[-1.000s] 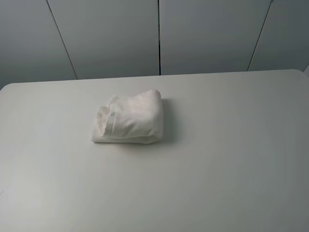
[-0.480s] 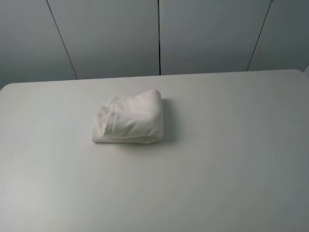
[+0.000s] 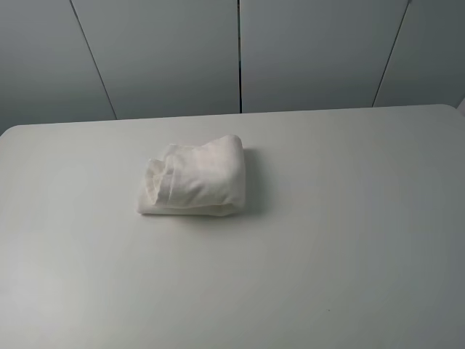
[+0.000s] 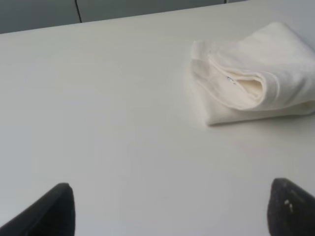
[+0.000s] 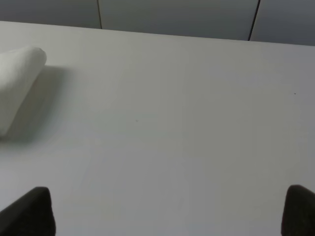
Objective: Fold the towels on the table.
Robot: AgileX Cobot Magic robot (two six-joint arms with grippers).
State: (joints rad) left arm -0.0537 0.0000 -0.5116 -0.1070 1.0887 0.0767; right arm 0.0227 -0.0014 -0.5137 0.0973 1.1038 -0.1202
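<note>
The white towel (image 3: 192, 182) lies folded into a thick bundle on the white table (image 3: 327, 240), left of the middle in the exterior high view. It also shows in the left wrist view (image 4: 251, 78), with layered edges and a small dark mark facing the camera, and at the edge of the right wrist view (image 5: 17, 81). My left gripper (image 4: 170, 206) is open and empty, well short of the towel. My right gripper (image 5: 167, 209) is open and empty over bare table. Neither arm shows in the exterior high view.
A grey panelled wall (image 3: 240, 51) stands behind the table's far edge. The table's rounded far corners show at the left (image 3: 11, 131) and right (image 3: 450, 109). Nothing else lies on the tabletop.
</note>
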